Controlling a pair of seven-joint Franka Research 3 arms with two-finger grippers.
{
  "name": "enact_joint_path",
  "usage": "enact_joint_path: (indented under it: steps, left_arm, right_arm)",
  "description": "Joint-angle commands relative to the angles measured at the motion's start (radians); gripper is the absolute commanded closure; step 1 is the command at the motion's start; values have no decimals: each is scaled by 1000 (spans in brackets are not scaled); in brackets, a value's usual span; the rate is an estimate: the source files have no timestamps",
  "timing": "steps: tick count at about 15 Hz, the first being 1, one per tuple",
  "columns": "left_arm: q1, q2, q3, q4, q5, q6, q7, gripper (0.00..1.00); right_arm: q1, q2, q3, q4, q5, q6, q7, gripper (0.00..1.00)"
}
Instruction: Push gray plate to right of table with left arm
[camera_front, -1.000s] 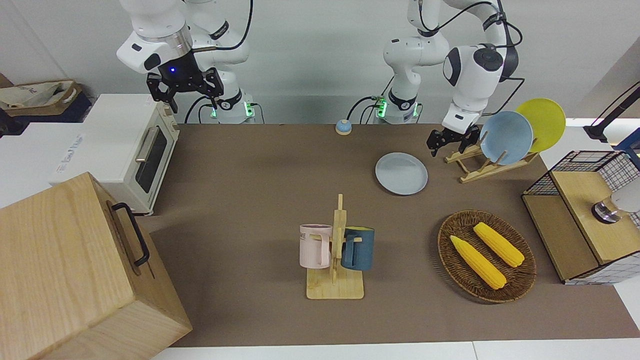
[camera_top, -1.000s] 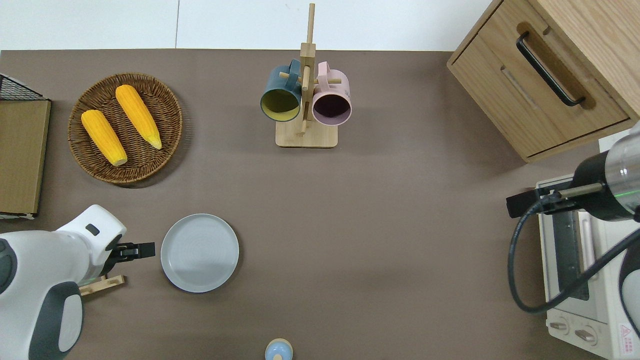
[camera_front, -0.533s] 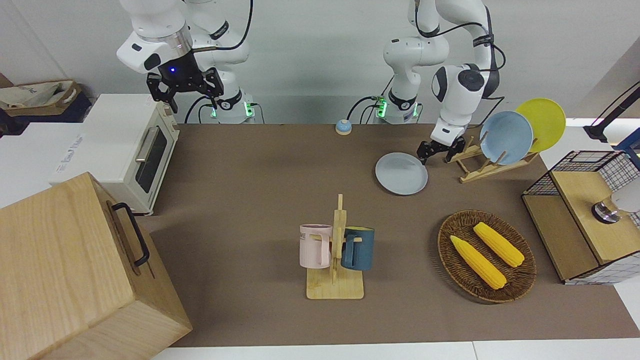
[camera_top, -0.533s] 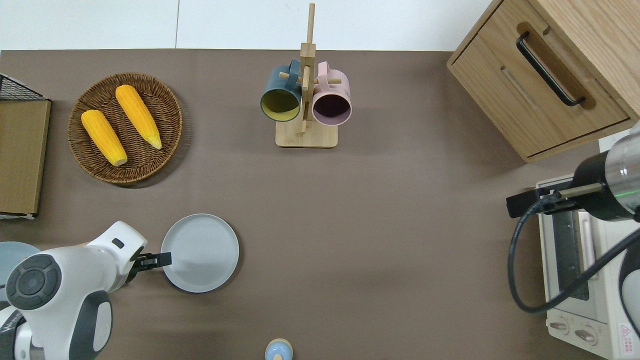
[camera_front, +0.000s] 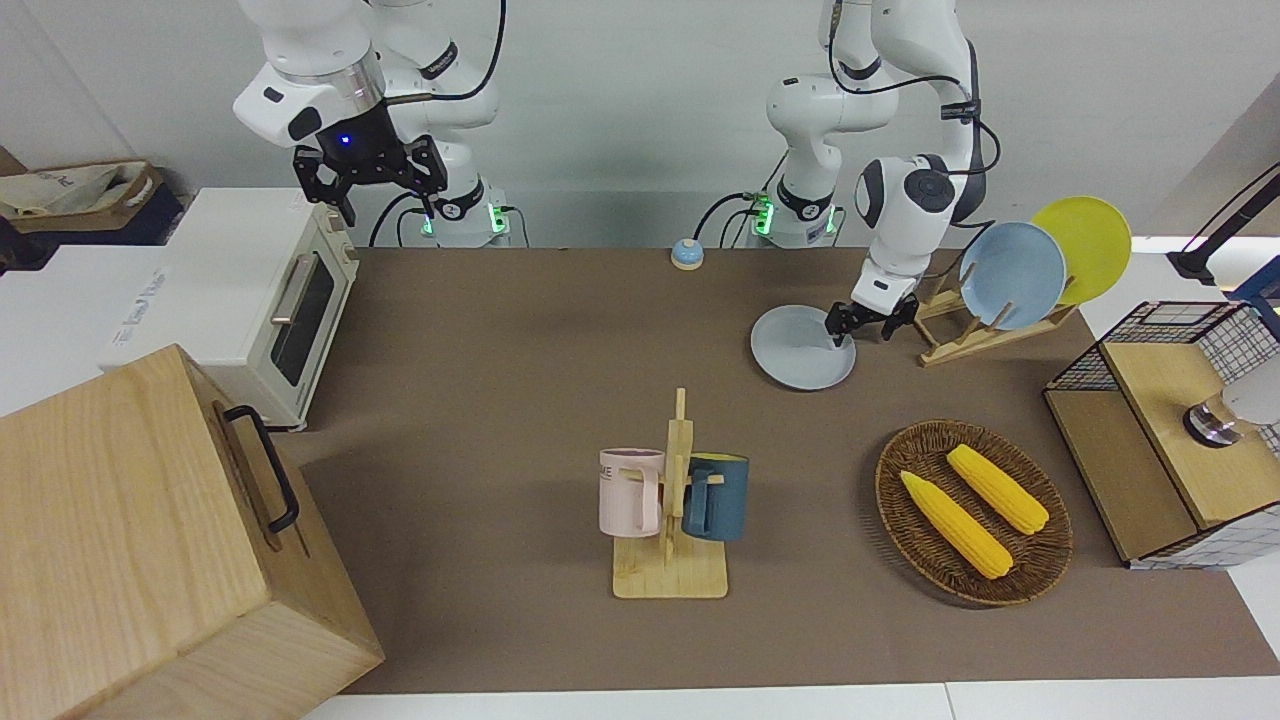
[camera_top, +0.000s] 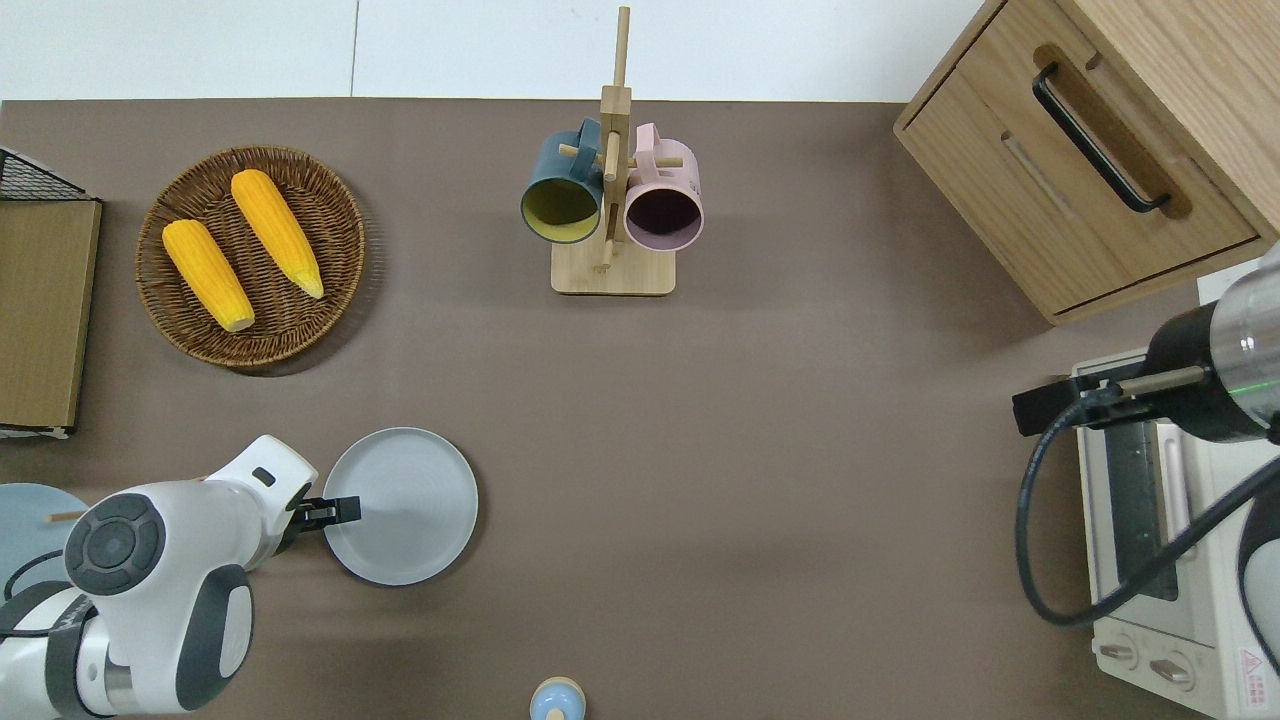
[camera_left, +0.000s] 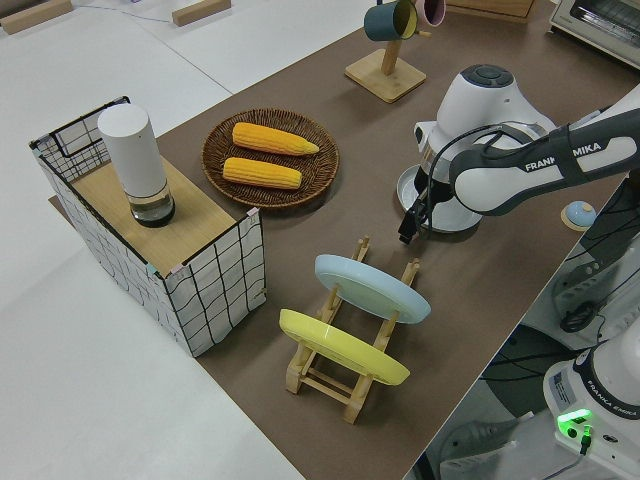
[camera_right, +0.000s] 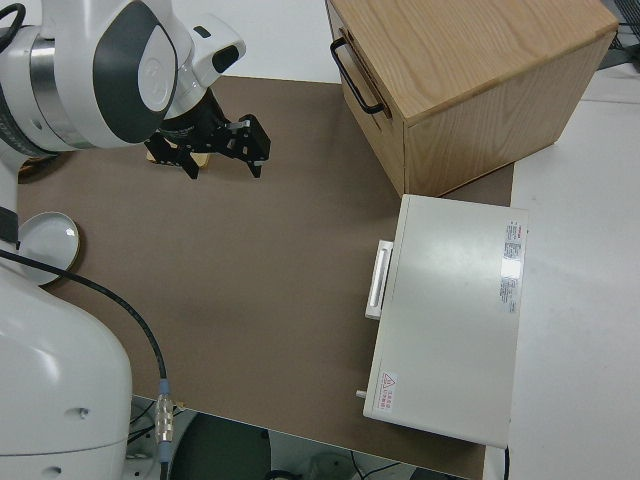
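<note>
Overhead view: gray plate (camera_top: 405, 505) flat on brown table (camera_top: 760, 480); left hand (camera_top: 340, 511) at rim.

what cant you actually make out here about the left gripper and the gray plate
- Contact: the overhead view puts the left gripper over the gray plate rim, but its height above it cannot be judged.
- Plate's edge toward the left arm's end: the arm covers it in the left side view.
- Sky-blue plate rack: cut off in the overhead view.

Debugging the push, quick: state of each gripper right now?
Left gripper: at the edge of the gray plate, holding nothing; open.
Right gripper: open, empty, arm parked.
</note>
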Motion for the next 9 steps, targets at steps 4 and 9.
enact_joint_path:
  steps: [4, 9]
  left_arm:
    - [-30, 3, -12, -15, -14, 26, -96, 697]
    - [-27, -2, -12, -15, -14, 21, -98, 946]
  right_arm:
    - [-20, -3, 17, 9, 6, -16, 13, 17]
    - [-20, -3, 17, 9, 6, -16, 13, 17]
